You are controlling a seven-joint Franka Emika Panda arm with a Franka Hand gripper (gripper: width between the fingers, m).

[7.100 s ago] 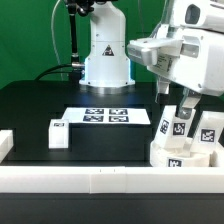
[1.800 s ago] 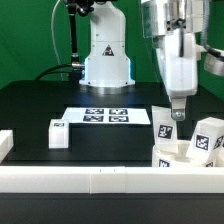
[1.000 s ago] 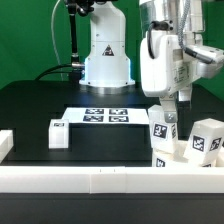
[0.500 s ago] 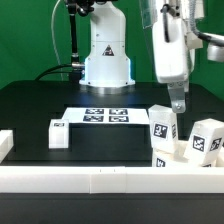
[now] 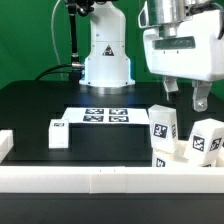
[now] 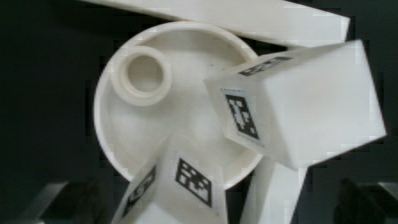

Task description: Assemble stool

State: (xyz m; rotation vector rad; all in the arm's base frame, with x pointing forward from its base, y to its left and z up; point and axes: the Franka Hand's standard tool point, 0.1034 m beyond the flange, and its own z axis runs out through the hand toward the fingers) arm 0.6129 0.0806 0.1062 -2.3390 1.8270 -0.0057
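Black table [image 5: 30,105] in front of a green backdrop [image 5: 25,40], seen in the exterior view. My white arm base [image 5: 105,55] stands at the upper centre of the frame. Before it the marker board [image 5: 105,116] lies flat in the middle of the table. A long white front rail [image 5: 90,180] runs across the bottom of the frame.

My gripper [image 5: 186,95] hangs at the upper right of the frame. Its two fingers [image 5: 200,100] stand wide apart with nothing between them, so my jaws are open and empty.

The stool lies in loose white parts. Its seat [image 5: 172,160] sits at the lower right of the frame, just behind the front rail. A tilted leg [image 5: 164,125] with a black-and-white tag rises from the seat, just below my gripper. A second leg [image 5: 207,138] stands beside it, nearer the right edge. A third leg [image 5: 58,133] lies alone at the left of the frame, well apart from the seat.

The wrist view shows the seat as a round shallow disc with a raised socket ring [image 6: 143,75]. Two tagged legs overlap the disc; I cannot tell whether either is seated in a hole
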